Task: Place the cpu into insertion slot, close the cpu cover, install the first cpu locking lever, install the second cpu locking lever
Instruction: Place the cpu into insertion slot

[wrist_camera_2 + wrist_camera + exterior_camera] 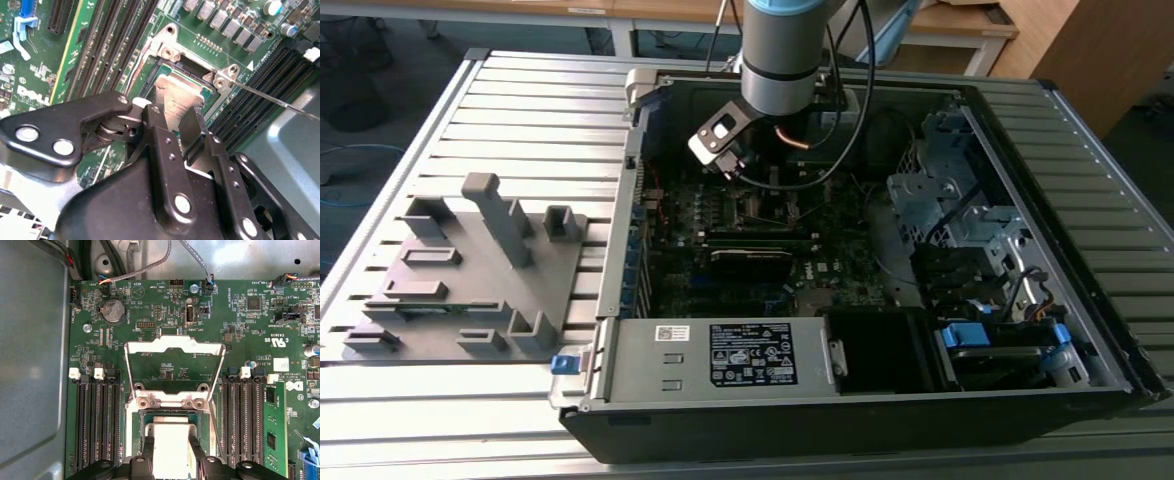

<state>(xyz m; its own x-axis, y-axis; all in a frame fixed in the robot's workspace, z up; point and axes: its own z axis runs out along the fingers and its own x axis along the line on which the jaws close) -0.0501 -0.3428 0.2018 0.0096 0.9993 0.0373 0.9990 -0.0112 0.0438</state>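
Inside the open computer case [854,435] on the slatted table [520,110], arm reaching down over the motherboard [720,280].

- The cpu [170,437] [175,95]: small flat square with a pale, dull silver top; a thin green edge shows in the second wrist view.
- Gripper [170,441] [171,116]: black fingers [148,447] pressed against two opposite sides of the cpu, clamping it.
- Cpu sits squarely over the insertion slot [172,412] [187,65], within its silvery rim. Can't tell whether it is fully seated or just above the contacts.
- The cpu cover [172,344]: thin silver frame with a cut-out centre, swung up and back on its hinge, with bare green board showing through the opening. Not closed.
- A thin metal rod [280,102] angles away from one corner of the socket.
- Long black memory slots [97,420] flank the socket on both sides, and a coin battery [112,310] sits beyond the cover.
- Case contents in the exterior view: motherboard on the floor, a labelled grey power supply [720,355] along the near wall, and a metal drive cage [947,200] toward the exterior view's right.
- Outside the case, on the exterior view's left: a grey fixture plate [467,270] with upright posts.
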